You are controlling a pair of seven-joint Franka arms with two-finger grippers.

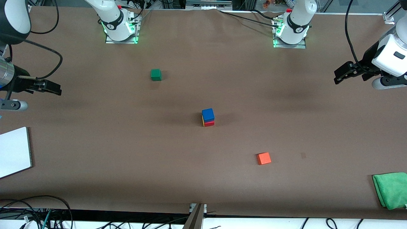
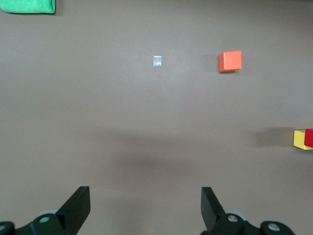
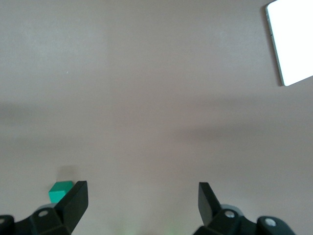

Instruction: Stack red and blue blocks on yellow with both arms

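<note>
Front view: blue block [image 1: 208, 114] tops the red block [image 1: 209, 123] and yellow [image 1: 203, 120], well clear of either claw. Left claw [image 1: 337, 76] and right claw [image 1: 55, 89] both gape empty over the table [image 1: 203, 178] ends.

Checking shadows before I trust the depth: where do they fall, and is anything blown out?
Front view: soft shadows flank the blue block stack. Left wrist view: a broad blurred shadow crosses the table. Right wrist view: the white tablet is blown out.

Mid-table, well clear of every edge, blue cube [image 1: 208, 114] tops red cube [image 1: 209, 123] and yellow cube [image 1: 203, 120].
</note>
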